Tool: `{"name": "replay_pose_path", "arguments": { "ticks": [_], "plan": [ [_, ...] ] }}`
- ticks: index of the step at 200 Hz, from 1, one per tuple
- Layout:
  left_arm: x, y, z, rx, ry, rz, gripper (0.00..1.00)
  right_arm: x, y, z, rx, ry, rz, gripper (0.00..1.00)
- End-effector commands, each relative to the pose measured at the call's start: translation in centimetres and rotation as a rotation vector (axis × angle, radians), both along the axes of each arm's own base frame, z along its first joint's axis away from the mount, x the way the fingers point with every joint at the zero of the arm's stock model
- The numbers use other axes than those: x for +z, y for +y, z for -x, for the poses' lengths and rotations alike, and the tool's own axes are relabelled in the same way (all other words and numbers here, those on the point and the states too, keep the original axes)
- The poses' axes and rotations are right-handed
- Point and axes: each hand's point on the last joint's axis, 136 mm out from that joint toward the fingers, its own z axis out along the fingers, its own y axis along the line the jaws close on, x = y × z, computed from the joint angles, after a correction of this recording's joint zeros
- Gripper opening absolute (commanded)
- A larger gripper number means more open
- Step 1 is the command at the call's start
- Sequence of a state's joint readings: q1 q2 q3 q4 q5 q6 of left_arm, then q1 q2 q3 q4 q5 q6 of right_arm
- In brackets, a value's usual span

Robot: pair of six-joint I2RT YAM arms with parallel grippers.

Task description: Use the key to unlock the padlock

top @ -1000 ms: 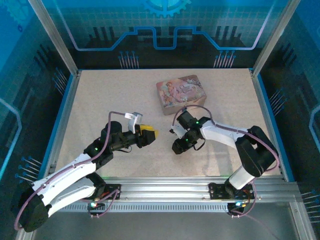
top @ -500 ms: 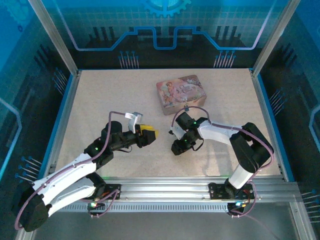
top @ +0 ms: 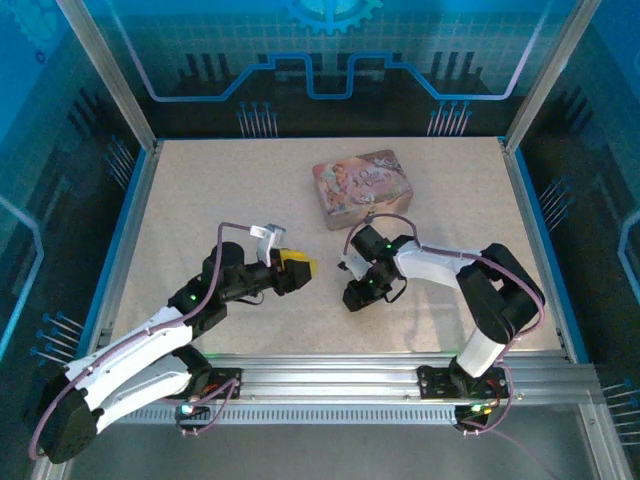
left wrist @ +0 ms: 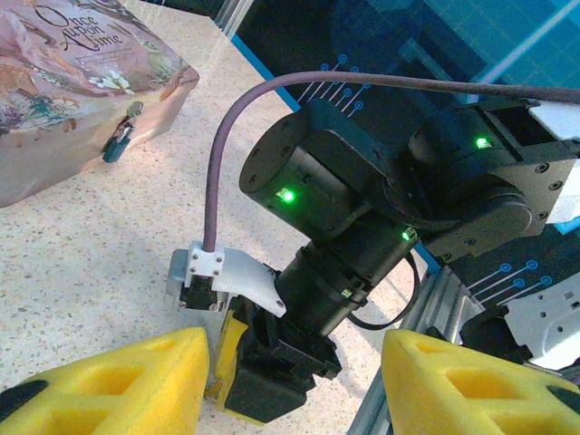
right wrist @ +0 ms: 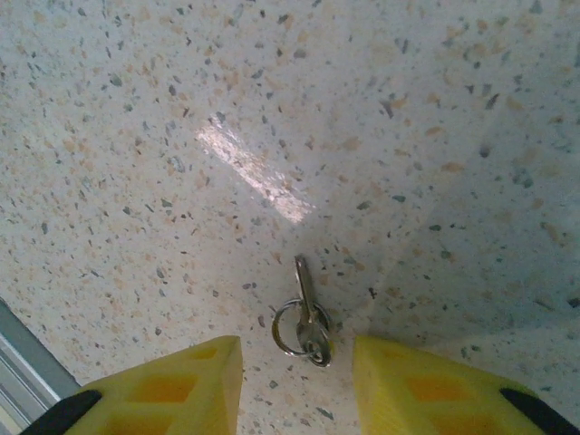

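The key (right wrist: 304, 313), small and silvery on a ring, lies flat on the speckled table. My right gripper (right wrist: 297, 385) points straight down over it, open, a yellow pad on each side of the key and neither touching it. From above, the right gripper (top: 353, 296) is at the table's middle. The padlock (left wrist: 118, 143), a tiny dark bluish thing, rests against the side of the pink tin (left wrist: 63, 82). My left gripper (top: 296, 268) hovers open to the left with nothing between its yellow pads (left wrist: 109, 385), facing the right gripper (left wrist: 267, 367).
The pink picture-printed tin (top: 362, 184) sits behind the right arm toward the back. The aluminium rail (top: 330, 375) runs along the near edge, in front of both grippers. Glass walls enclose the table on the left, right and back.
The right arm has come down slightly with its gripper low over the key. The left arm has stayed put.
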State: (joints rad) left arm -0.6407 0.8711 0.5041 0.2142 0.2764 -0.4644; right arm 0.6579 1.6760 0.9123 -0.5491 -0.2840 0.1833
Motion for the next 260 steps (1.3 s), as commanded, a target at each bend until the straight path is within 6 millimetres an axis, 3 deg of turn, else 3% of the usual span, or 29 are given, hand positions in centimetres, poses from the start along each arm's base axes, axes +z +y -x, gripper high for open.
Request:
{"name": "replay_pose_path", "arguments": {
  "ticks": [1, 138, 198, 260],
  "plan": [
    [0.7, -0.1, 0.0, 0.001, -0.029, 0.007, 0.54, 0.4, -0.8, -0.1, -0.025, -0.014, 0.022, 0.38],
    [0.6, 0.0, 0.0, 0.003, -0.029, 0.009, 0.55, -1.1, 0.1, 0.7, 0.008, 0.025, 0.059, 0.35],
    [0.4, 0.0, 0.0, 0.006, -0.026, 0.006, 0.55, -0.6, 0.3, 0.9, 0.004, 0.020, 0.047, 0.20],
    [0.5, 0.0, 0.0, 0.006, -0.029, 0.006, 0.55, 1.1, 0.8, 0.5, -0.004, -0.023, -0.011, 0.04]
  ]
}}
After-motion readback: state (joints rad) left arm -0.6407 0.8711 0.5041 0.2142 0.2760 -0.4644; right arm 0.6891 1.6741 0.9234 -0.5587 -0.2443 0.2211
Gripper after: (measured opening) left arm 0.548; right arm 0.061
